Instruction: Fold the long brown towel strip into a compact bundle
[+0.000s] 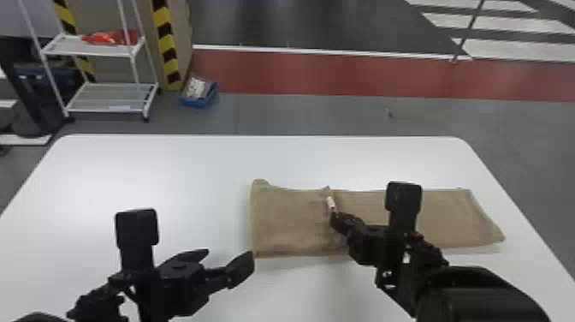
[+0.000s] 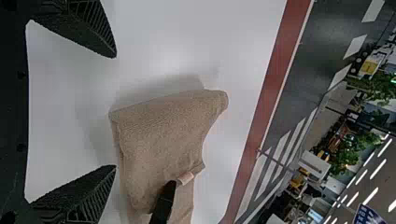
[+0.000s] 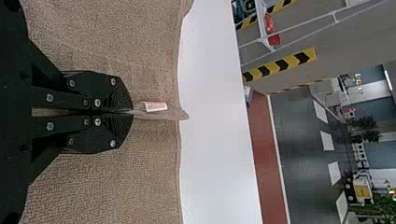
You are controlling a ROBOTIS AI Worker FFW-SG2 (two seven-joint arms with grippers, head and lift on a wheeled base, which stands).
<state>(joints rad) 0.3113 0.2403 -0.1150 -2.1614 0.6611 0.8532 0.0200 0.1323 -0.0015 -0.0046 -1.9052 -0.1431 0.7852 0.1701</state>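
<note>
My right arm slants over the table. Towel lies along its right half. Left gripper wide, empty, likely free to steady; right gripper pinches a towel ridge by the label, likely to draw the fold.

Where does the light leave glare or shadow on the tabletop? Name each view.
Head view: pale glare on the left of the tabletop, faint shadow at the near edge of the towel. Left wrist view: grey shadow beside the towel's end.
</note>
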